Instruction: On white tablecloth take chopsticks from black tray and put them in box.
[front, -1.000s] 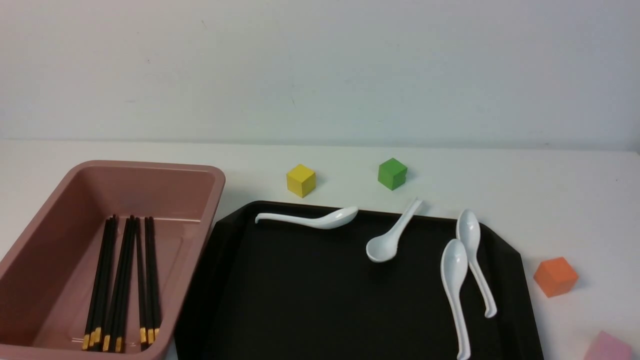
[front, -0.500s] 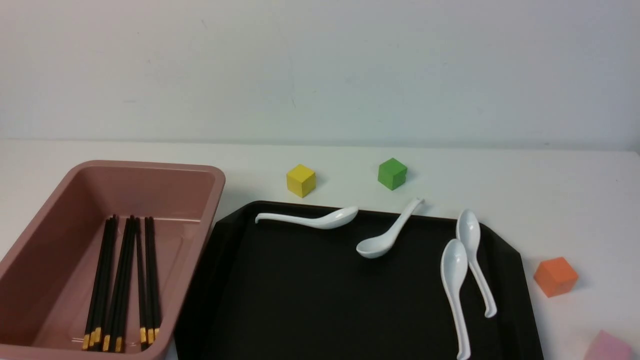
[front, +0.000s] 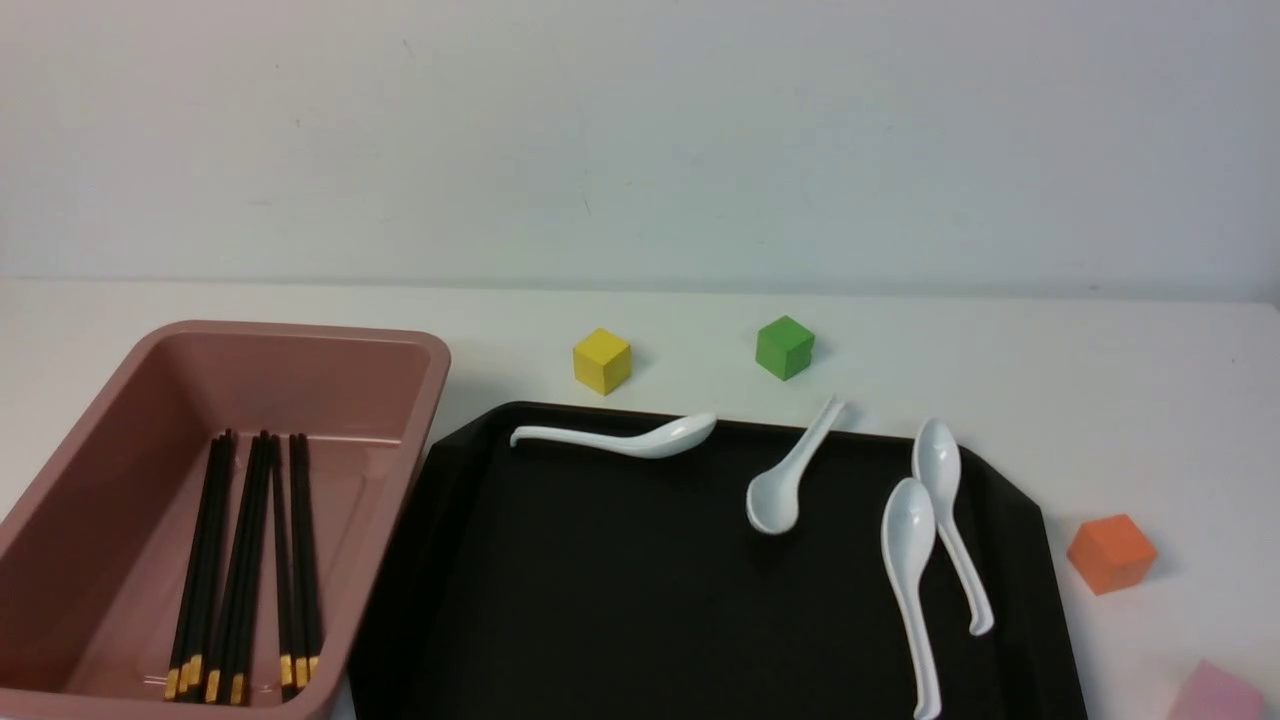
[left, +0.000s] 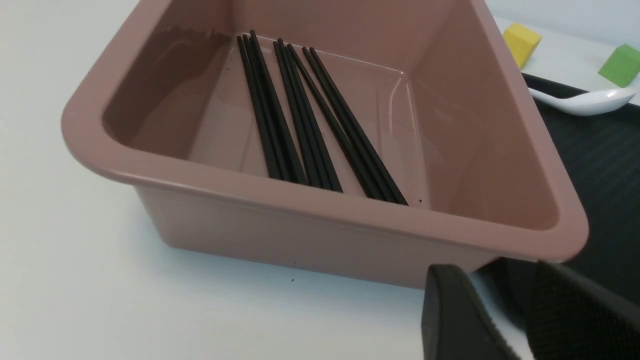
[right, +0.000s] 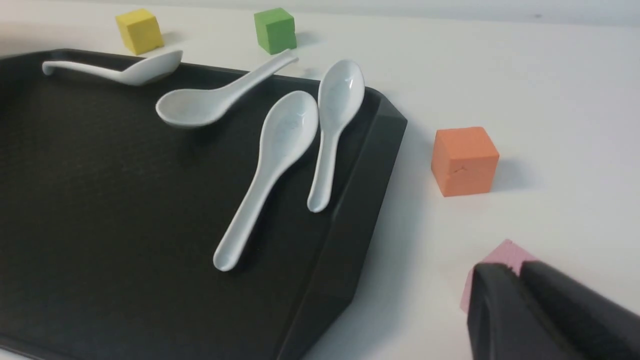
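Observation:
Several black chopsticks with gold bands lie side by side in the pink box at the left of the white tablecloth. The black tray beside it holds only white spoons; no chopsticks show on it. Neither gripper appears in the front view. In the left wrist view my left gripper hovers outside the box's near corner, open with nothing between its fingers; the chopsticks rest inside. My right gripper is off the tray's right side, fingers together and empty.
Several white spoons lie along the tray's far and right parts, one handle resting on the far rim. A yellow cube and a green cube sit behind the tray. An orange cube and a pink cube sit to its right.
The middle spoon's bowl rocked to the left and has swung back right. Box, chopsticks and the other spoons have not moved.

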